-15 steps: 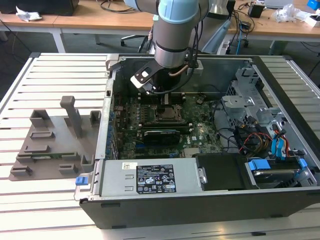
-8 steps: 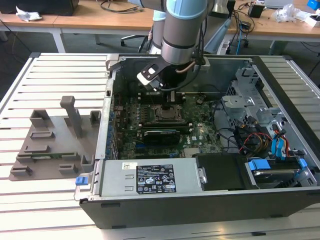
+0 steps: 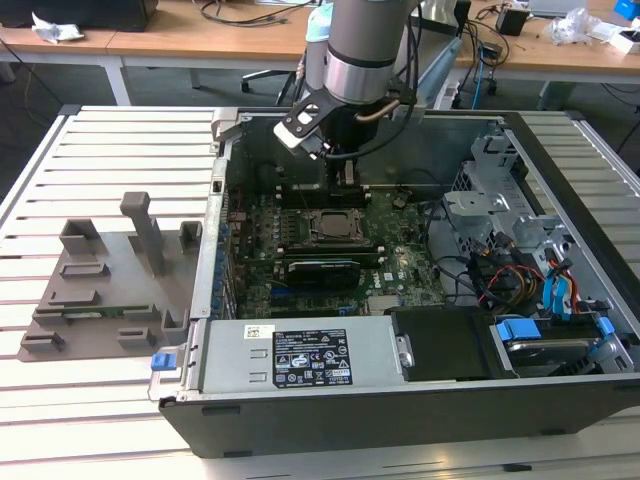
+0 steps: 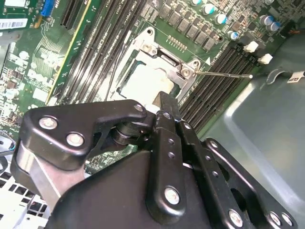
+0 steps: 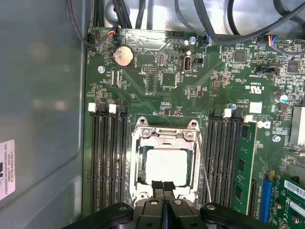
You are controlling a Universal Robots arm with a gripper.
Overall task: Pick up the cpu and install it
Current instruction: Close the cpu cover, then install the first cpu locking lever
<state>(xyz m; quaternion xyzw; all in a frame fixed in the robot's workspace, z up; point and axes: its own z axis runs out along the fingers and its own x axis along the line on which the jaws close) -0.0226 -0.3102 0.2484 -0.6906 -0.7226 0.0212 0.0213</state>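
The cpu (image 5: pixel 164 164), a small silvery-white square, lies flat inside the black socket frame (image 5: pixel 138 162) on the green motherboard. In the second wrist view the cpu (image 4: pixel 143 81) sits just beyond the black fingertips. My gripper (image 5: pixel 163 185) hangs directly over the socket's edge, its two fingers pressed together with nothing between them. From the exterior view the gripper (image 3: pixel 345 178) is inside the open computer case, just behind the socket and the cpu (image 3: pixel 327 226).
A thin metal lever (image 5: pixel 204 162) runs along one side of the socket. Memory slots (image 5: pixel 109 157) flank it. The grey power supply box (image 3: pixel 300 355) is at the case front, drive bays with blue tabs (image 3: pixel 545 300) on the exterior view's right, and a grey fixture (image 3: pixel 110 280) on the left.
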